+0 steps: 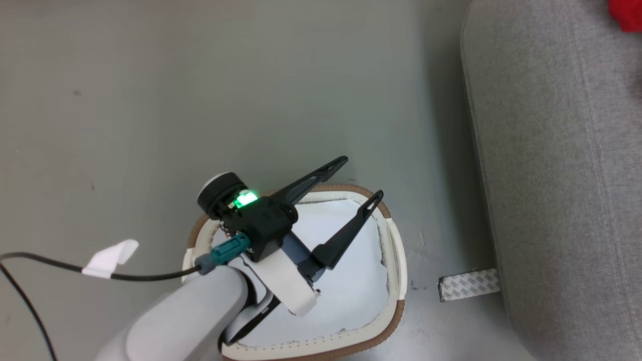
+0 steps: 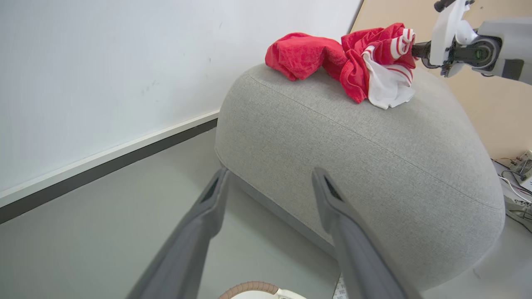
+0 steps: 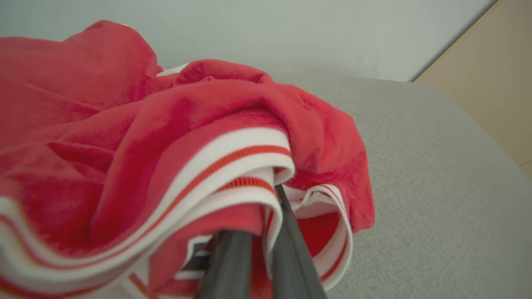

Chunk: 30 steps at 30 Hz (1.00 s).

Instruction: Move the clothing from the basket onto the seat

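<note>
**Open gripper poised above the laundry basket**

The left gripper [image 1: 361, 176] hangs over the basket [image 1: 397, 312], its two dark fingers spread wide apart and holding nothing, one tip past the tan rim, the other just above it. A green light [image 1: 246, 199] glows on the wrist. Inside the basket a white lining [image 1: 351, 291] shows. A black cable [image 1: 150, 276] with a white tag [image 1: 110, 256] trails off across the grey floor [image 1: 200, 100]. To the right stands the grey seat [image 1: 551, 175], with a scrap of red clothing [image 1: 627, 12] at its far corner. A strip of tape [image 1: 469, 285] lies on the floor, touching the seat's edge.
</note>
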### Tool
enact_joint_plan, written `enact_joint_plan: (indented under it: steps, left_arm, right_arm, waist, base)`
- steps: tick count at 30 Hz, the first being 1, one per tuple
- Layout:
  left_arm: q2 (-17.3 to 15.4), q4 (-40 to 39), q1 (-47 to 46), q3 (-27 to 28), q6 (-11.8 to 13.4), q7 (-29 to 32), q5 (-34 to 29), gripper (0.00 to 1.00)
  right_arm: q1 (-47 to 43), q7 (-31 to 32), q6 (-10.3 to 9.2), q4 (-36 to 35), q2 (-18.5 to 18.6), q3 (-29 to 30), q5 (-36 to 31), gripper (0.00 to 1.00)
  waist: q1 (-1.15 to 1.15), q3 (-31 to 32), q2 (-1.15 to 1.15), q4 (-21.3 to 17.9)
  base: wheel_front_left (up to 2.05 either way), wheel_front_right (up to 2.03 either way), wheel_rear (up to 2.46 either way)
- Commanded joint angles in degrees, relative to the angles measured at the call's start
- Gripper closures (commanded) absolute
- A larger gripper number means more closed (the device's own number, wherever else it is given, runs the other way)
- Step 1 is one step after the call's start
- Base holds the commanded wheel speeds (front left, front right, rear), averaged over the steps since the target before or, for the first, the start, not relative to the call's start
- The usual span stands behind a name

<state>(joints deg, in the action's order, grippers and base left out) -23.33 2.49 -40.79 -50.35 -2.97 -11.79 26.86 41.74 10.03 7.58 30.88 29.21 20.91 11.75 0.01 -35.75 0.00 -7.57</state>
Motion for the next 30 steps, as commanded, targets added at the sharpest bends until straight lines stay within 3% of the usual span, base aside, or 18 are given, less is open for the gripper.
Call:
enact_joint_plan:
  steps: [1,3,4,5,6,15,23,30]
  left_arm:
    - [0.2,0.5,-0.3,0.1,0.0,-0.5,0.9,0.00]
    - [0.2,1.0,-0.1,0.2,0.1,-0.8,1.1,0.00]
    - [0.1,1.2,0.2,0.2,0.1,-0.9,1.1,0.00]
    - [0.0,1.4,0.4,0.2,0.2,-1.0,1.2,0.00]
    - [-0.1,1.7,0.7,0.2,0.2,-1.1,1.2,0.00]
    - [-0.4,3.6,4.7,2.3,2.0,-2.5,3.1,0.00]
    - [-1.8,3.2,10.8,7.5,5.6,-3.3,6.2,0.00]
    - [-3.7,0.5,17.9,15.7,9.5,-3.3,10.3,0.00]
  right_arm:
    - [-1.4,0.1,-0.17,1.5,1.0,-1.4,0.5,1.00]
    - [-2.3,0.2,-0.17,3.4,1.1,-3.0,1.3,0.95]
    - [-2.8,-0.1,-0.17,4.1,1.1,-3.3,1.7,0.84]
    - [-3.0,-0.5,-0.17,4.5,1.2,-3.7,1.9,0.65]
    - [-3.0,-0.6,-0.17,5.0,1.1,-3.8,2.4,0.00]
    - [-5.6,-1.4,-0.17,2.0,3.8,-10.1,4.6,0.00]
    - [-9.5,0.6,-0.17,-8.7,6.7,-15.8,9.4,0.00]
    - [-13.8,-0.9,-0.16,-20.2,3.7,-16.6,13.8,0.00]
  waist:
    - [-0.01,0.6,0.00,-0.1]
    - [-0.01,1.3,0.00,-0.1]
    - [-0.01,1.8,0.00,-0.2]
    - [-0.01,2.3,0.00,-0.2]
    - [-0.01,2.9,0.00,-0.3]
    - [-0.01,13.3,0.00,-1.1]
    - [-0.01,24.6,0.00,0.6]
    - [-0.01,30.2,0.00,3.9]
  base:
    - [0.00,0.00,0.00]
    - [0.00,0.00,0.00]
    - [0.00,0.00,0.00]
    - [0.00,0.00,0.00]
    - [0.00,0.00,0.00]
    - [0.00,0.00,0.00]
    - [0.00,0.00,0.00]
    - [0.00,0.00,0.00]
